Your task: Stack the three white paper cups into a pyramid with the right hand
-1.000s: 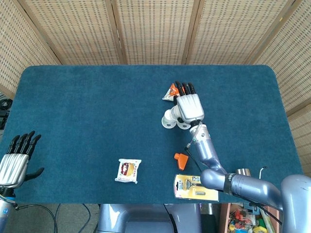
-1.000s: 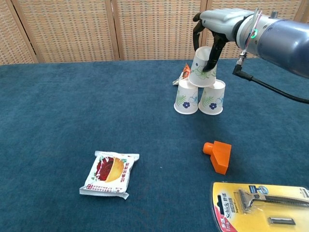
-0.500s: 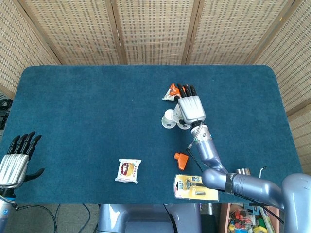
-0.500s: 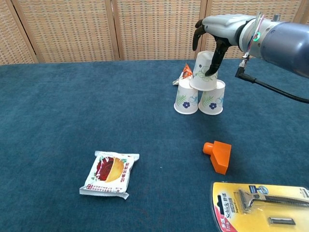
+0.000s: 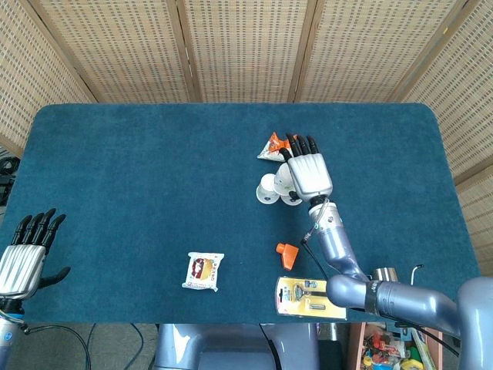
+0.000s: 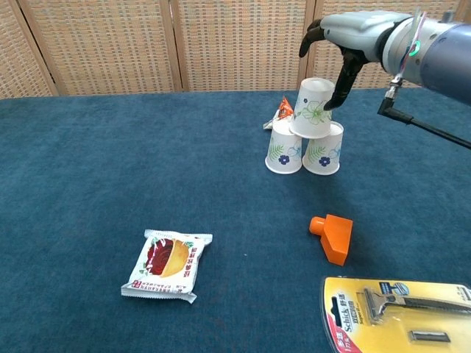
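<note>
The right hand [image 6: 346,37] hangs over the right side of the cup pyramid with its dark fingers [image 6: 343,84] curved downward and nothing held in them; one fingertip reaches level with the upper wall of the top cup [image 6: 312,108], and whether it touches that wall cannot be told. In the head view the same hand [image 5: 310,171] covers much of the stack, so only parts of white cup rims show beside it, while the chest view shows the whole build: the top cup sits upside down across the two lower cups. The left base cup [image 6: 284,147] and the right base cup [image 6: 323,148] stand inverted, side by side and touching, on the blue surface [image 6: 110,162].

Just behind the stack an orange snack packet [image 5: 273,146] lies mostly hidden in the chest view but plain in the head view. Nearer the robot lie an orange plastic piece [image 6: 333,237], a razor in a yellow pack [image 6: 397,312] cut off at the frame edge, and a white snack packet [image 6: 168,265].

The left hand [image 5: 25,254] shows only in the head view, at the near left edge of the surface, fingers spread and holding nothing.
</note>
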